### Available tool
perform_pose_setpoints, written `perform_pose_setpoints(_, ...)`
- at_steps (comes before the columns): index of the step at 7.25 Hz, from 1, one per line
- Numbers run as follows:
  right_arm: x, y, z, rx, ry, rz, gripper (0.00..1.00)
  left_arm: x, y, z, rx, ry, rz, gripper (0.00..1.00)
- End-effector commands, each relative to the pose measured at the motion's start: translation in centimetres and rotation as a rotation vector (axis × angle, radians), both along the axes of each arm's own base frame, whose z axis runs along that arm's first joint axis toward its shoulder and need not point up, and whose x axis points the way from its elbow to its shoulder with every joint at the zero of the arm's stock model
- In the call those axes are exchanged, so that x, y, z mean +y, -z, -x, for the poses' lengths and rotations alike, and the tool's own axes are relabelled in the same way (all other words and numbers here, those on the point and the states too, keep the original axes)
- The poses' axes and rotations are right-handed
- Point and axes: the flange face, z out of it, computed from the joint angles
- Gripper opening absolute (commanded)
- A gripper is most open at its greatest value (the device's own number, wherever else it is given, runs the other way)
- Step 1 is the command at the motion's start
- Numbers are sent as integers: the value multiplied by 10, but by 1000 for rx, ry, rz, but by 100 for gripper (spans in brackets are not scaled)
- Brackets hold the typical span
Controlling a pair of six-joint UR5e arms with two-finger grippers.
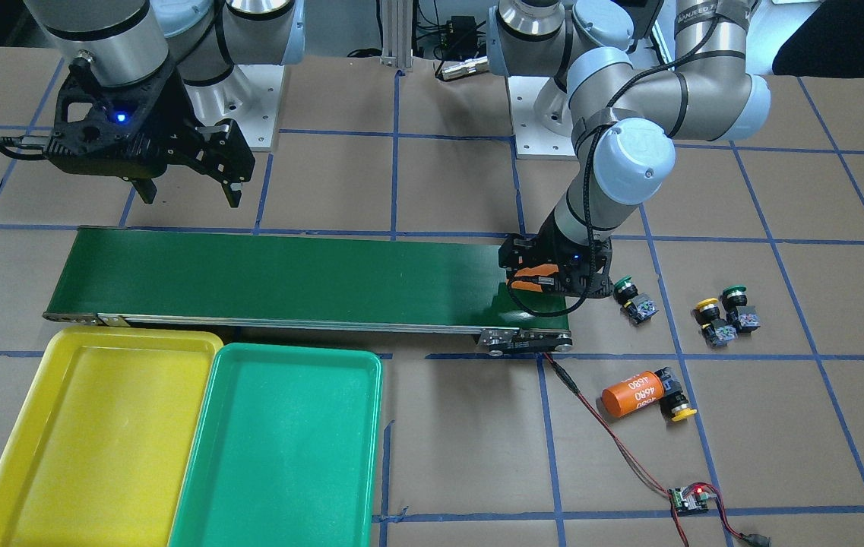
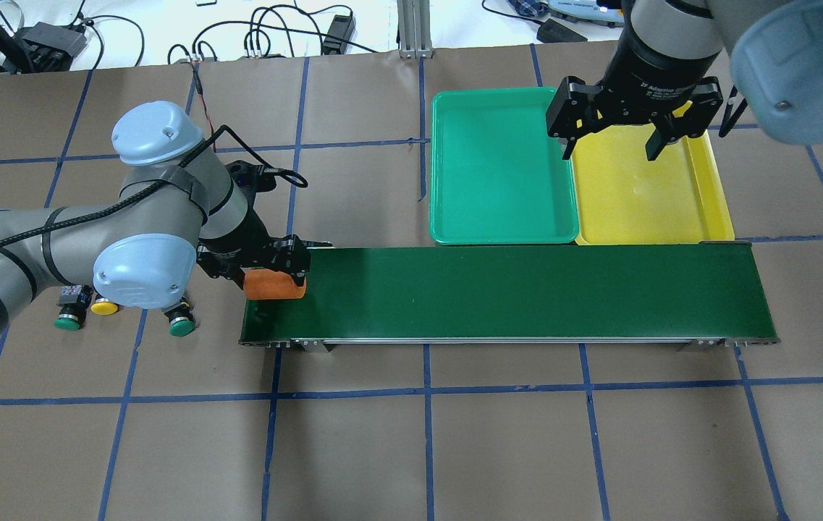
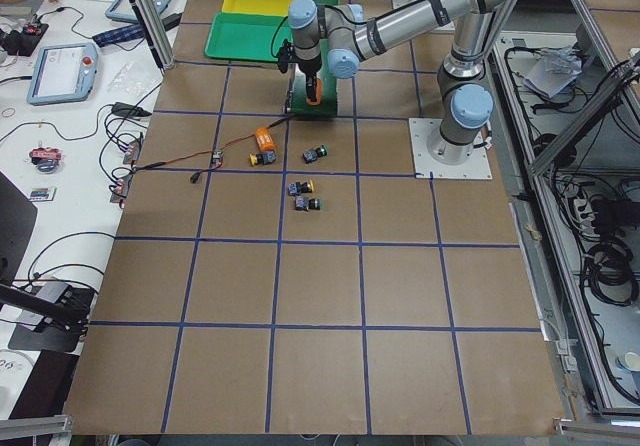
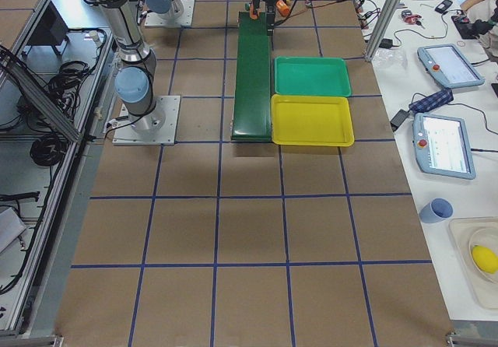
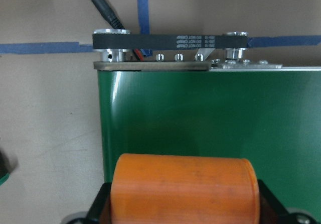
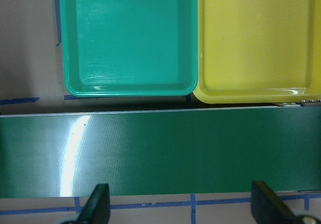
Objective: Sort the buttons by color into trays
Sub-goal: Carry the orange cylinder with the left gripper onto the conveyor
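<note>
2 wrist cameras look straight down, close, on the belt (image 5: 200, 118). 4 farther fixed views share it.

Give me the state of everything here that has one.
left gripper, shut on orange cylinder at the belt's end.
right gripper, open, empty.
green tray, empty.
yellow tray, empty.
green buttons, on the table, unsorted.
yellow buttons, on the table, unsorted.
4680 cylinder, lying on its side by a yellow button.
</note>
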Motion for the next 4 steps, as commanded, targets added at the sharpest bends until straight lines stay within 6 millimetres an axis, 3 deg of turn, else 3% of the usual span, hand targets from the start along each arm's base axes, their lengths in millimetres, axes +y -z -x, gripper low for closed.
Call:
perform_pose_setpoints(1, 2, 3, 0, 0, 0, -6, 100, 2, 2, 6, -1, 21, -2, 100)
perform_pose_setpoints(3, 2, 3, -1, -2, -1, -6, 100, 0, -7, 7, 0, 22, 17, 100)
perform_pose_setpoints(4, 2, 3, -1, 0, 0, -6, 100, -1, -25, 6, -2, 19, 57, 100)
